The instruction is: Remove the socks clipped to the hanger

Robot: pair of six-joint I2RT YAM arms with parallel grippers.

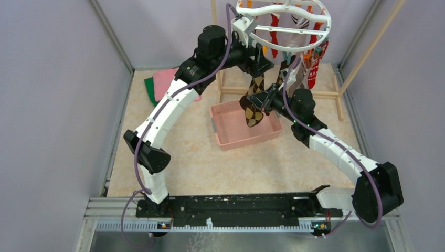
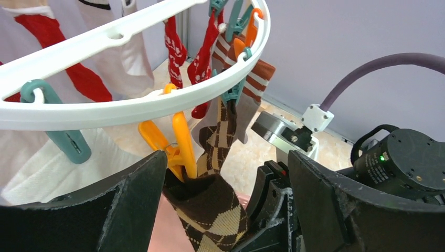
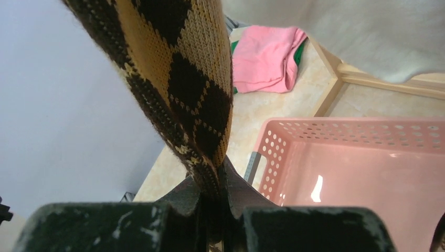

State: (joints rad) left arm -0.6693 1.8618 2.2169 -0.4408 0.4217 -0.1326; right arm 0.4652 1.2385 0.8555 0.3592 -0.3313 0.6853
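The round white hanger (image 1: 286, 21) hangs at the back, with several socks clipped to it. A brown argyle sock (image 1: 255, 103) hangs over the basket. Its cuff sits in an orange clip (image 2: 177, 140) under the hanger's ring (image 2: 157, 100). My left gripper (image 2: 225, 164) is open, its jaws standing on either side of that clip and the sock's cuff (image 2: 210, 202). My right gripper (image 3: 212, 195) is shut on the argyle sock (image 3: 178, 79) lower down. In the top view the right gripper (image 1: 269, 100) is just below the left gripper (image 1: 258, 62).
A pink basket (image 1: 225, 137) stands on the floor under the sock and shows in the right wrist view as well, basket (image 3: 341, 157). Folded pink and green cloths (image 1: 161, 84) lie at the back left. A light wooden rack frame (image 1: 325, 94) stands round the hanger.
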